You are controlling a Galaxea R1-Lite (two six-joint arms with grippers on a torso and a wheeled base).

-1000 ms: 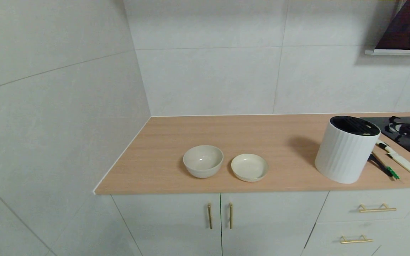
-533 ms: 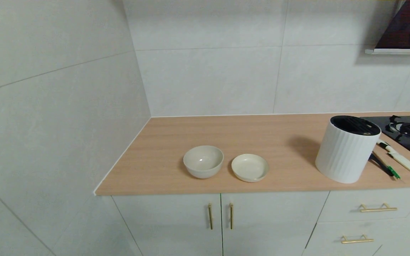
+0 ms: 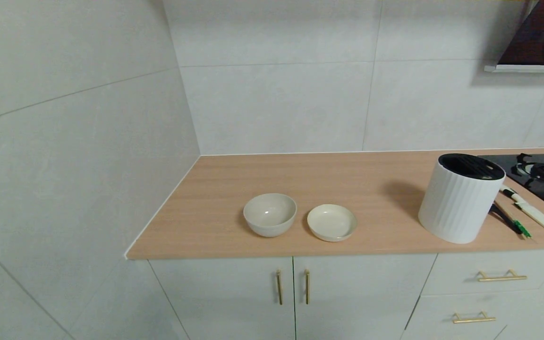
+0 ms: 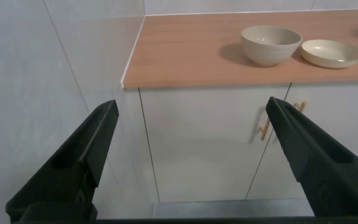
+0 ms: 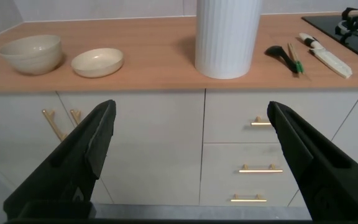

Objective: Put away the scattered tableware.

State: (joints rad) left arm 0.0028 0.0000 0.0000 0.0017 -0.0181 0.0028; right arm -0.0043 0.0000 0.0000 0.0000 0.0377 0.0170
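A cream bowl (image 3: 269,214) and a shallow cream dish (image 3: 331,222) sit side by side near the front of the wooden counter (image 3: 328,179). To the right stands a white ribbed utensil holder (image 3: 460,198) with a black slotted top. Beside it lie a white-bladed knife (image 3: 534,213), a dark spoon and chopsticks (image 3: 510,220). My left gripper (image 4: 191,162) hangs open above counter height, facing the cabinet, with the bowl (image 4: 270,45) and dish (image 4: 331,53) lower down, ahead to its right. My right gripper (image 5: 191,162) is open at a similar height before the drawers and the holder (image 5: 227,37).
A tiled wall closes the counter's left end. A black gas hob (image 3: 543,177) sits at the far right under a range hood (image 3: 536,40). Cabinet doors (image 3: 291,293) and drawers with gold handles (image 3: 498,277) run below the counter.
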